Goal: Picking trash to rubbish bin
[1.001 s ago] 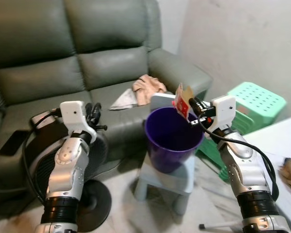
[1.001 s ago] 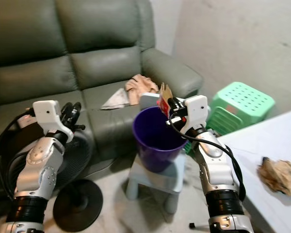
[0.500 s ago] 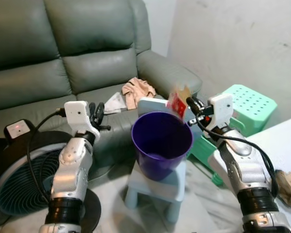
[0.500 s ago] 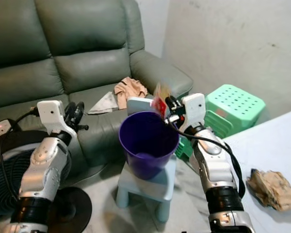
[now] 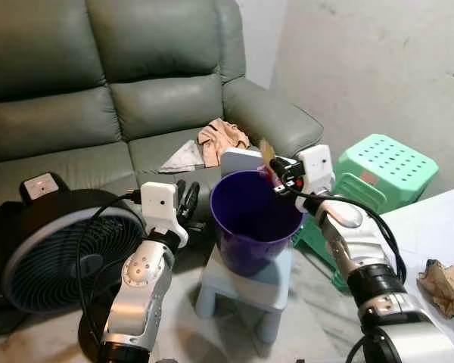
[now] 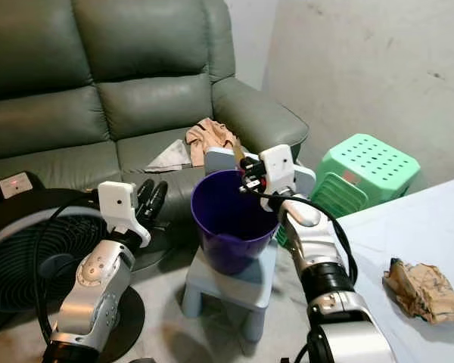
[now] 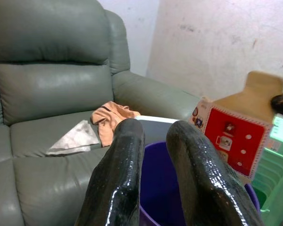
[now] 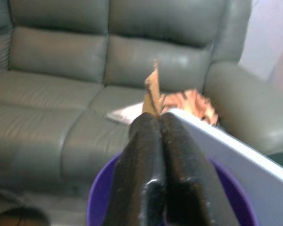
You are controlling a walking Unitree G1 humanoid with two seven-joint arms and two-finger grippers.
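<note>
A purple bin stands on a pale blue stool in front of the sofa. My right gripper hovers at the bin's far right rim, shut on a red and tan cardboard card. In the right wrist view the card sticks up past the closed fingertips. My left gripper hangs just left of the bin, its fingers slightly open with nothing between them. A crumpled brown paper lies on the white table at the right.
A floor fan stands at my left. An orange cloth and a grey paper lie on the sofa seat. The stool's pale blue backrest stands behind the bin. Green stools sit to the right by the wall.
The whole view has shifted with the camera. My right gripper has brought the card lower, to the bin's rim, and the card now shows edge-on. My left gripper is nearer the bin.
</note>
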